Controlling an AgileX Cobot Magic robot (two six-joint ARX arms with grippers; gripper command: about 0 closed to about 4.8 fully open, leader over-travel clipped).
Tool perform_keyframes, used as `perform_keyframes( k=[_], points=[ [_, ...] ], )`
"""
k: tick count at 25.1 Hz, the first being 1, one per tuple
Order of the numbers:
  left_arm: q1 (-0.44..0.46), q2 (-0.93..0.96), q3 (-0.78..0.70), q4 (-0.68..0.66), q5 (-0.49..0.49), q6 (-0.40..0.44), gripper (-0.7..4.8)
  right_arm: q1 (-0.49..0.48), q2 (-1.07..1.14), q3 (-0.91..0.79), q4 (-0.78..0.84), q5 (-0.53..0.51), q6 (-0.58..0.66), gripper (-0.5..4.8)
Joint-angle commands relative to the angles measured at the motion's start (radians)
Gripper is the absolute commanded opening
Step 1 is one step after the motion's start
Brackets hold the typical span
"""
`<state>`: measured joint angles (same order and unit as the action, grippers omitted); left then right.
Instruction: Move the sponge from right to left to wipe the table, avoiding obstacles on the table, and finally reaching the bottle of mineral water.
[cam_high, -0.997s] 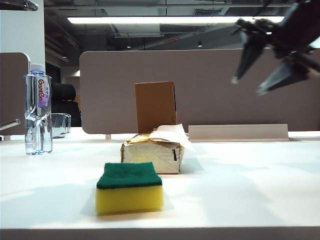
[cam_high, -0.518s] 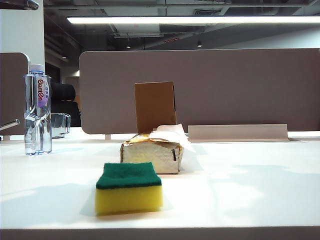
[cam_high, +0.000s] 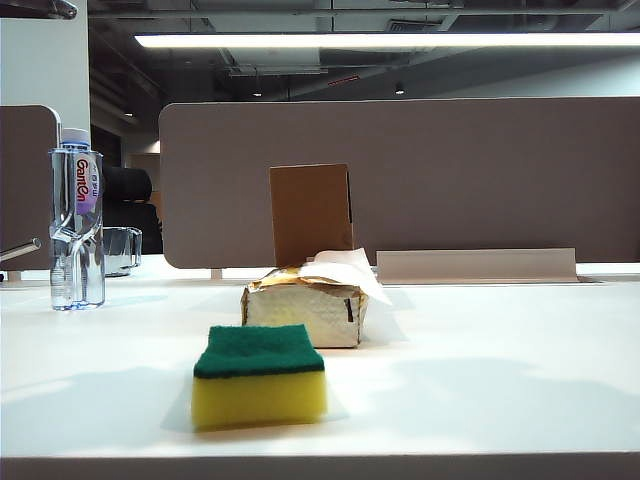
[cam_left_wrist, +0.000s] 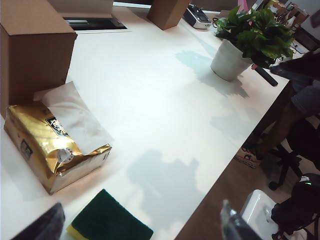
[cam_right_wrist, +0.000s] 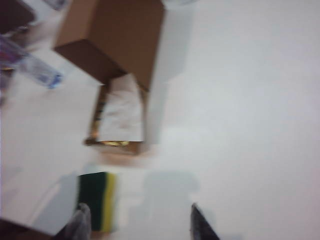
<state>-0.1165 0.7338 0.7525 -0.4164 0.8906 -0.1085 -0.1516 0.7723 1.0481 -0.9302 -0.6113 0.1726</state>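
Sponge (cam_high: 259, 374) (green side up) lies free on the counter (cam_high: 480, 370), before the tissue pack (cam_high: 305, 308). Left gripper (cam_left_wrist: 142, 225) and right gripper (cam_right_wrist: 137, 222) hover above, jaws apart.

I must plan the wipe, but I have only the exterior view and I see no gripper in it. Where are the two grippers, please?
Observer: The left gripper hangs open over the table. The sponge lies below it, next to the tissue pack. It holds nothing.
Operator: And the right one?
Observer: The right gripper is open and empty too, above the table, with the sponge close to one finger. That picture is blurred.
Operator: Is anything on the table that I cannot see?
Observer: Yes, a potted plant stands on it, well away from the sponge.
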Motion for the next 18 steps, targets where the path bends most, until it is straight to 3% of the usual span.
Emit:
perform_keyframes(
  k=[1,11,15,18],
  points=[
    [0.0,-0.01,0.006,-0.003,0.013,0.003,4.04,0.062,-0.045,0.004,-0.048,-0.047,0.045,2.55],
    [0.0,-0.026,0.006,-0.165,0.011,0.008,4.04,0.119,-0.119,0.004,-0.217,-0.039,0.045,2.55],
    [-0.002,-0.017,0.006,-0.237,-0.08,0.051,4.05,0.129,-0.148,0.004,-0.267,-0.039,0.045,2.55],
    [-0.002,0.005,0.006,-0.249,-0.084,0.05,4.05,0.129,-0.159,0.004,-0.275,-0.039,0.045,2.55]
  ],
)
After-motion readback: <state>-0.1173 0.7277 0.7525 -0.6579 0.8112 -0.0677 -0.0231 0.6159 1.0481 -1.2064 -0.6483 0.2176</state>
